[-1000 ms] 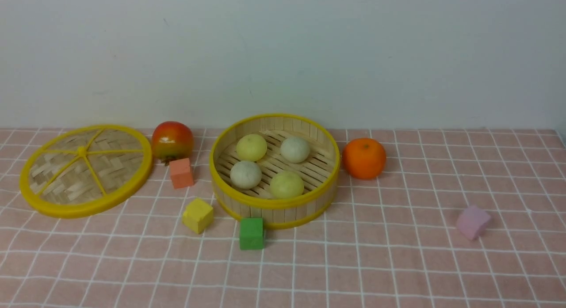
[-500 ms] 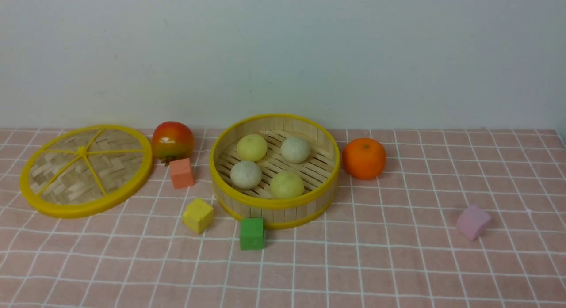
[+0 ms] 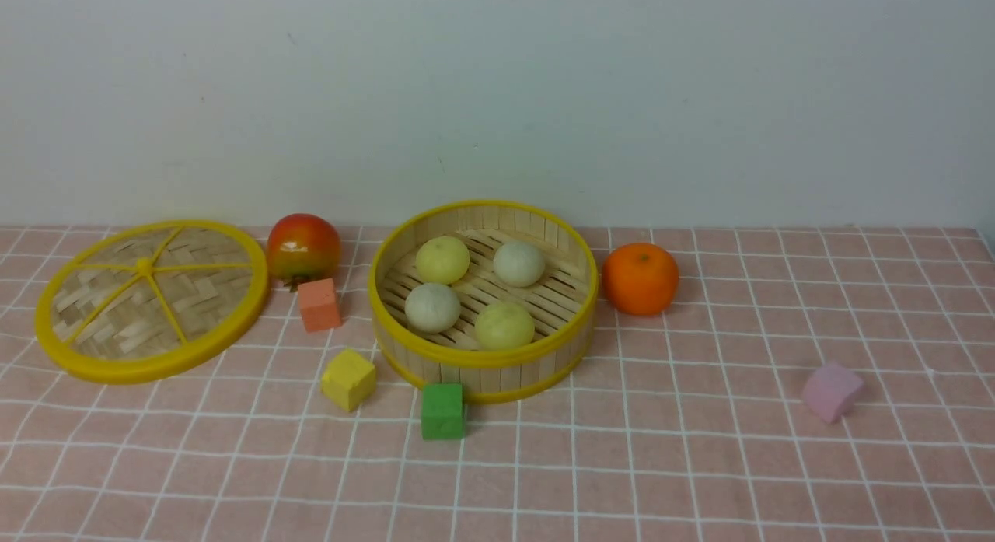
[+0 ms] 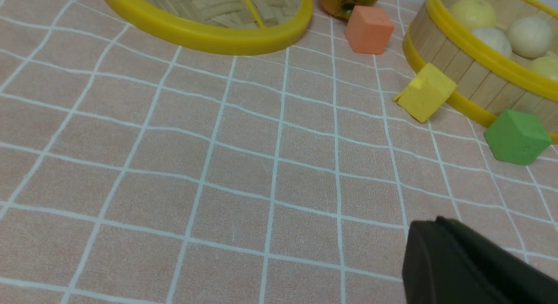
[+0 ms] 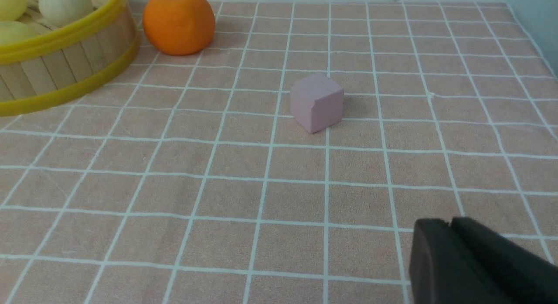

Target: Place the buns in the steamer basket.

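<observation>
The steamer basket (image 3: 482,355) stands mid-table, a round bamboo basket with yellow rims. All the buns lie on its slatted floor: a pale yellow one (image 3: 442,259) at the back left, an off-white one (image 3: 519,263) at the back right, an off-white one (image 3: 432,307) at the front left, a pale yellow one (image 3: 504,325) at the front. The basket also shows in the left wrist view (image 4: 479,73) and the right wrist view (image 5: 56,64). No arm shows in the front view. My left gripper (image 4: 436,223) and my right gripper (image 5: 449,223) are shut and empty, low over the cloth.
A woven lid (image 3: 148,301) lies far left, a persimmon (image 3: 303,246) and an orange-pink cube (image 3: 319,304) beside it. A yellow cube (image 3: 347,379) and a green cube (image 3: 443,410) sit by the basket's front. An orange (image 3: 640,277) is right of it, a pink cube (image 3: 831,391) further right.
</observation>
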